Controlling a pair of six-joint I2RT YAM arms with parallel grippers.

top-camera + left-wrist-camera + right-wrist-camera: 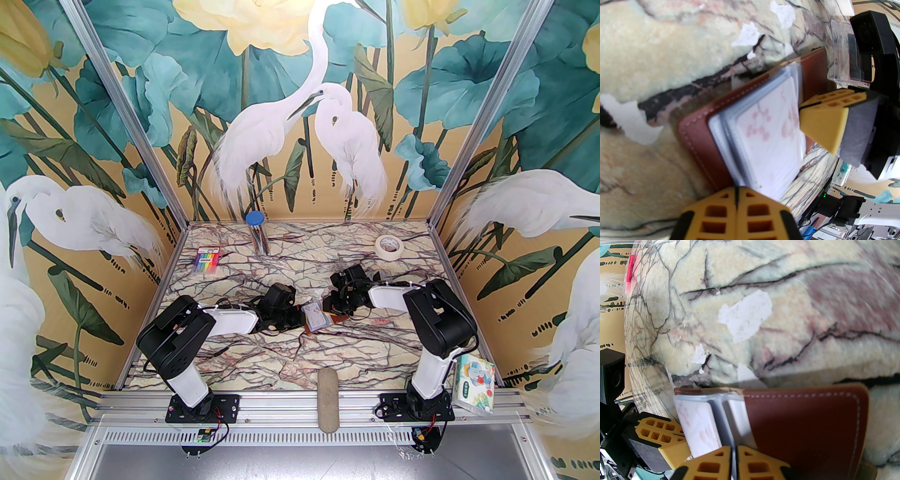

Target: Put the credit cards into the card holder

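A: Right gripper (734,451), bottom centre of its wrist view: jaws all but together, a pale sleeve edge in the slit. Left gripper (737,194) is closed tight, tips at the near edge of the sleeves (724,131). Whether it pinches one, I cannot tell.

B: And the card holder (806,427)?

A: Lying open on the table (262,356), centre of the top view, between the two grippers. A pale credit card (771,136) with pink marks sits on or in the top sleeve — cannot tell which.

B: Risks from here?

A: A thin hold on slick plastic. If it slips, the stack likely flops shut over the card. Pulling the two sides apart could drag the holder or strain a sleeve seam. The fingers also work very near each other — a knock could flick the card out.
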